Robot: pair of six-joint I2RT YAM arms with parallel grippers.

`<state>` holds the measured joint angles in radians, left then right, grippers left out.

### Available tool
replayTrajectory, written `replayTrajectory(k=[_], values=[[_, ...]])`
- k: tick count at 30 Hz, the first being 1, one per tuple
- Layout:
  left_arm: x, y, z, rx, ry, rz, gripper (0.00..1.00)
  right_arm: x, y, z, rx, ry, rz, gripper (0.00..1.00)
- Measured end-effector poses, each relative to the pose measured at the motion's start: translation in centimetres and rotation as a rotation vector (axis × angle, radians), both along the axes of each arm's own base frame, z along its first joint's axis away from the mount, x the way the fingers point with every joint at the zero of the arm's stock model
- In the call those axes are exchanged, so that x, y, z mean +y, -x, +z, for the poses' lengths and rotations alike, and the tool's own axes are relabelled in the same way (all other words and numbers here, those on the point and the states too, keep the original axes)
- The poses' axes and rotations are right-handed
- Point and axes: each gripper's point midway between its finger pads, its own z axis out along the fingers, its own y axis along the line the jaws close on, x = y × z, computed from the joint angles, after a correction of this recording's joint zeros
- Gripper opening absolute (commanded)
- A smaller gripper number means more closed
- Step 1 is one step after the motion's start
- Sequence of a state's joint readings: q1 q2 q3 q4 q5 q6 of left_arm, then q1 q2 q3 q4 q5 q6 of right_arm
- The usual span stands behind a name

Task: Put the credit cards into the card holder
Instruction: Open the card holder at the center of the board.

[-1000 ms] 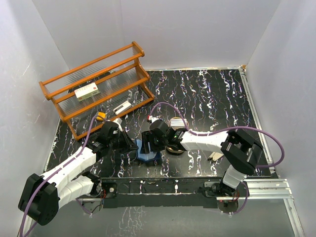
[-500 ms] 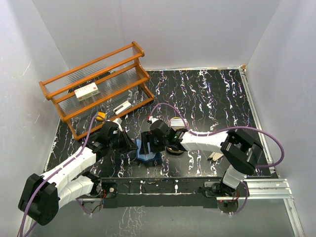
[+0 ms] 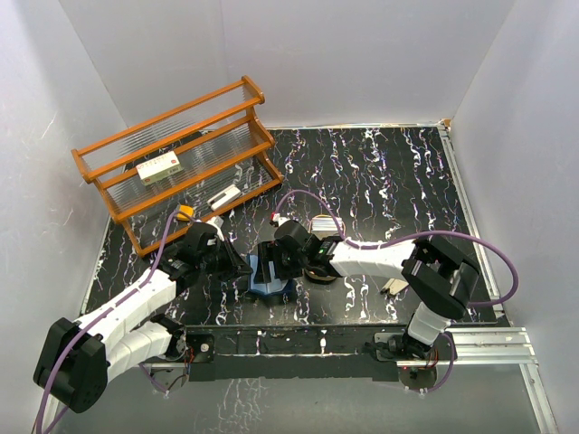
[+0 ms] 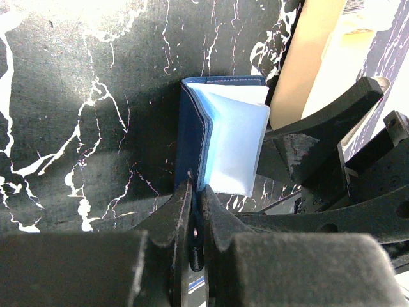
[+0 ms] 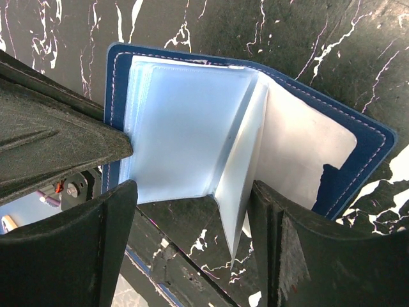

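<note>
navy card holder (image 5: 192, 128) open; red print on white box (image 3: 159, 168) illegible.

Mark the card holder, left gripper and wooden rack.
card holder (image 5: 185, 128), right wrist view, on its clear inner pocket page.
left gripper (image 4: 196, 192), left wrist view, between fingertips pinching the cover.
wooden rack (image 3: 167, 121), top external view, on its top rail.

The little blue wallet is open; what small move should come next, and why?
Probably the right fingers lift away for a pickup: they stand wide and empty over the card holder, which the left fingers pinch by its cover.
</note>
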<state>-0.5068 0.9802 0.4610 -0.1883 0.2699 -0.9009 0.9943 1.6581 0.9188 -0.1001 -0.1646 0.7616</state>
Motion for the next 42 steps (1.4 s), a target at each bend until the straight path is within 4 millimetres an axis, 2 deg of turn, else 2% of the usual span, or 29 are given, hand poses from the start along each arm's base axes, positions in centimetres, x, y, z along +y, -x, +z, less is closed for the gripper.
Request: replayTrajectory(k=[13,29,35,42], values=[[0.09,0.13,-0.2,0.006,-0.004,0.001,0.0,0.05,0.02,0.03,0.005,-0.003,-0.004,0.72],[0.18,0.18,-0.29,0.014,-0.006,0.009,0.0,0.12,-0.17,-0.61,0.005,0.006,-0.01,0.65],[0.22,0.2,-0.48,0.021,-0.011,0.011,0.17,0.08,-0.25,-0.64,0.0,0.009,-0.012,0.65],[0.06,0.04,-0.66,0.029,-0.007,0.015,0.27,0.04,-0.31,-0.68,-0.003,0.011,-0.014,0.65]])
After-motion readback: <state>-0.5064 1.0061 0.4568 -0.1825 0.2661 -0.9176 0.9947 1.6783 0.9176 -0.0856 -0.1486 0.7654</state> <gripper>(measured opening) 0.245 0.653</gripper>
